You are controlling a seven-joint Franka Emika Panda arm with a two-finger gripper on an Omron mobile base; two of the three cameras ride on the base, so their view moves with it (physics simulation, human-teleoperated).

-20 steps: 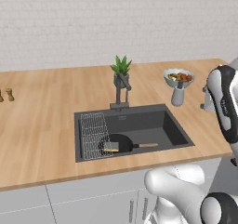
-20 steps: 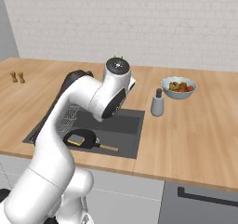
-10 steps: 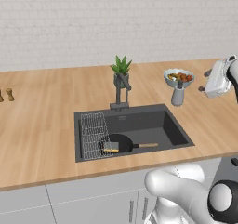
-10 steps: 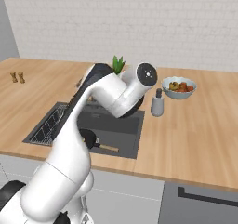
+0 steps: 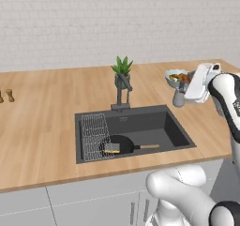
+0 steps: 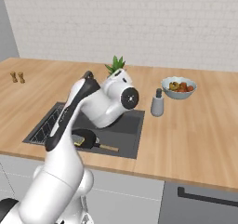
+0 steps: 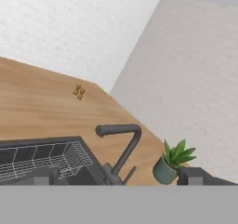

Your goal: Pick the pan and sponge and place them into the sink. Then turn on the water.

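Pan (image 5: 120, 145) and sponge (image 5: 111, 148) lie in the sink (image 5: 173, 126); fingers (image 7: 116, 174) spread wide, empty, could overshoot the faucet (image 7: 122, 146) lever or knock the plant (image 7: 173, 161)

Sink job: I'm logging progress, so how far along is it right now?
Done: the pan lies in the sink beside the wire rack, with the sponge resting on it. In hand: nothing; the gripper is open and empty, facing the faucet. Left: turning on the water; no stream runs from the spout.
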